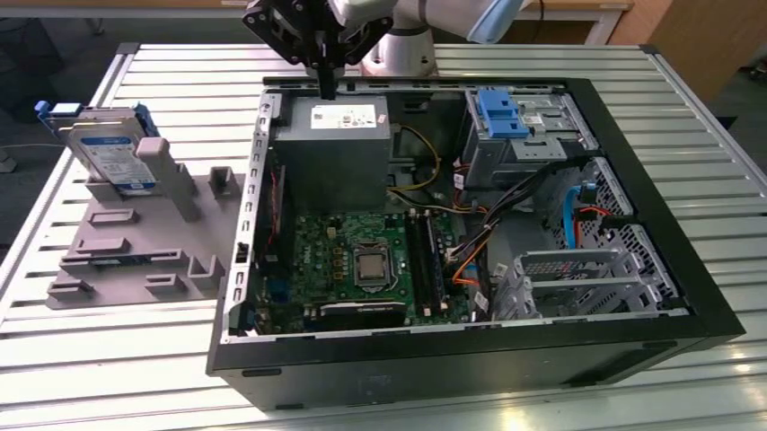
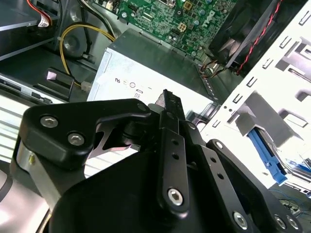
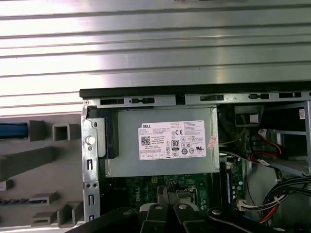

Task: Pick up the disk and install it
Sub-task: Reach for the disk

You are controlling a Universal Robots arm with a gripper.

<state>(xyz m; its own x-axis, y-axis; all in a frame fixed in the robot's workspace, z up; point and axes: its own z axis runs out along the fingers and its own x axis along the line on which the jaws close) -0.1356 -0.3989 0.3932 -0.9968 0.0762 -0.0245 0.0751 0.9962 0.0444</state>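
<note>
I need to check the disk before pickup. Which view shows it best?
The exterior view: the disk leans on the grey fixture, label facing the camera. The first wrist view shows a blue strip, probably its carrier's edge; the second wrist view, a blue piece that may be the same.

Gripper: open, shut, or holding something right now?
Gripper: shut, holding nothing, over the power-supply box. The disk sits apart on the grey fixture.

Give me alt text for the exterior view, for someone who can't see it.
The gripper hangs over the power supply in an open computer case. The disk stands untouched in a grey fixture on the exterior view's left.
</note>
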